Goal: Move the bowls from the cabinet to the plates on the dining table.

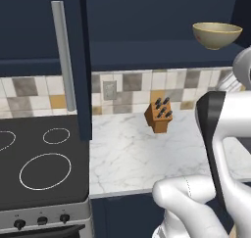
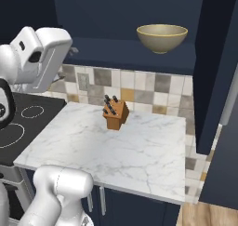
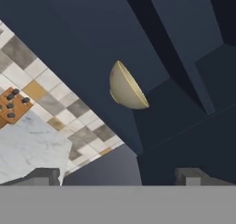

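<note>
One beige-tan bowl (image 1: 216,35) (image 2: 161,37) stands upright on the shelf of the open dark navy cabinet (image 1: 147,16) (image 2: 107,11), above the counter. In the rolled hand view the bowl (image 3: 126,88) appears tipped on its side at mid-frame, some way ahead of my gripper (image 3: 119,176). The gripper is open, its two dark fingertips (image 3: 44,176) wide apart with nothing between them, and it is not touching the bowl. The plates and the dining table are out of view.
An open cabinet door with a silver bar handle (image 1: 63,56) hangs at the left, another door (image 2: 216,71) at the right. Below are a marble counter (image 1: 127,158) (image 2: 139,155) with a knife block (image 1: 159,115) (image 2: 115,113), a tiled backsplash and a black stovetop (image 1: 39,158).
</note>
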Available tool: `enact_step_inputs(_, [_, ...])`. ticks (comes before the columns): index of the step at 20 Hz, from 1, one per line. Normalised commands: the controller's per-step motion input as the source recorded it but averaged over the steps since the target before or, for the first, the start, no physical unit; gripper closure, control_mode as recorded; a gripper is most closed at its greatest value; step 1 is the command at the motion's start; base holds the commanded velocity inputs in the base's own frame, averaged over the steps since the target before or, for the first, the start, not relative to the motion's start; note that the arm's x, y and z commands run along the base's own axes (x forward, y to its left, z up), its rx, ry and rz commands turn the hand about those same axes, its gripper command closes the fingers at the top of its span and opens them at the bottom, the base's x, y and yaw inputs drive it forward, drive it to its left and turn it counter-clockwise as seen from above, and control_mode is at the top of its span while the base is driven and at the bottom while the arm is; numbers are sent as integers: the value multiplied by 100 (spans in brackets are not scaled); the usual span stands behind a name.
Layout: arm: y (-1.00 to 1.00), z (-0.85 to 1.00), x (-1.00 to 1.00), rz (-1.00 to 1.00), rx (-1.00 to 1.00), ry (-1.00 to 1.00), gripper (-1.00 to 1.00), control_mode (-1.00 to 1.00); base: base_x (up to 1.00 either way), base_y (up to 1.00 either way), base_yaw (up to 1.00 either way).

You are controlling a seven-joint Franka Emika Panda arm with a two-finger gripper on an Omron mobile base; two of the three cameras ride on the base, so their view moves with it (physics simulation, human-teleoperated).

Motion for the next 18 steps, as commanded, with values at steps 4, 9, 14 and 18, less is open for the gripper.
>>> enact_step_inputs(4, [-18, 0, 32, -1, -2, 0, -100, -100, 0, 0, 0])
enact_step_inputs(9, [-17, 0, 37, -1, -2, 0, -100, -100, 0, 0, 0])
enact_step_inputs(14, [-13, 8, 40, 0, -2, 0, -100, -100, 0, 0, 0])
enact_step_inputs(18, [-10, 9, 36, 0, -3, 0, -100, -100, 0, 0, 0])
